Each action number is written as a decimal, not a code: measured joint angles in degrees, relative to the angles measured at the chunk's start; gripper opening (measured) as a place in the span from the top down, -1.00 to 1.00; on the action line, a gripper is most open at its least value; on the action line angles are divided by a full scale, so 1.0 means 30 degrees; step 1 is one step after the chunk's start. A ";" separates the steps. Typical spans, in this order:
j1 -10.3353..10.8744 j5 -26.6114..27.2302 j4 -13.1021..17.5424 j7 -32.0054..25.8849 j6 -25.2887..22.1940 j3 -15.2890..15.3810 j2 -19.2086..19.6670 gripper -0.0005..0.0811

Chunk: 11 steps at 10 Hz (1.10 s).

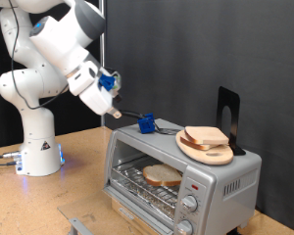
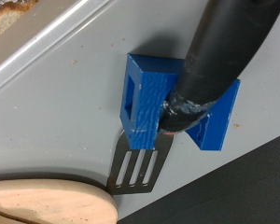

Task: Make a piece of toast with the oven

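Gripper fingers hidden in both views. Spatula (image 2: 137, 168) blade tip concealed beneath wooden plate (image 2: 47, 203), itself cut by frame edge. Oven (image 1: 181, 176) base cropped.

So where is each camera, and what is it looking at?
Exterior view: off the arm, facing the oven from its door side; it shows part of the white arm and the gripper above the oven's top.
Wrist view: on the hand, looking down at the oven's top; no fingers show clearly.
Both show the blue block, the spatula, the wooden plate and the oven.
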 joint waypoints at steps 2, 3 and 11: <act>-0.0083 0.0291 -0.0003 0.1503 -0.0580 0.0056 0.0043 -0.97; -0.0310 0.0539 0.0030 0.3416 -0.1493 -0.0126 0.0088 -0.97; -0.2308 0.1449 0.0044 1.1341 -0.4722 -0.2377 0.0332 -0.97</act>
